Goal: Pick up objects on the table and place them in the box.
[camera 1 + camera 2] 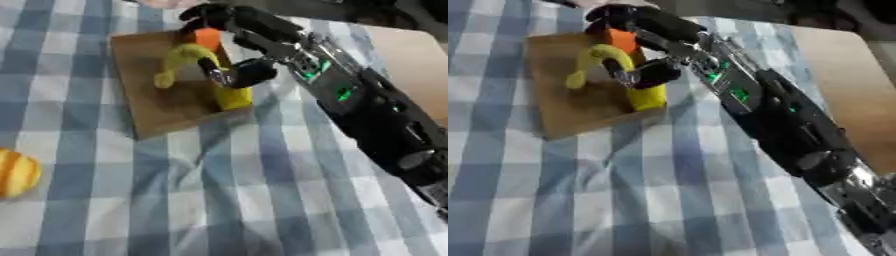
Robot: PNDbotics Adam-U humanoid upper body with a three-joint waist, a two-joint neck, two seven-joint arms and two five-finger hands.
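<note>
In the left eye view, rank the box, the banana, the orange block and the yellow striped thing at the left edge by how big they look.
1. Box, clearly largest.
2. Banana, partly hidden by the right hand.
3 and 4. Striped yellow object and orange block: unsure, since one is cut off by the edge and nearer the camera, the other mostly covered.
</note>
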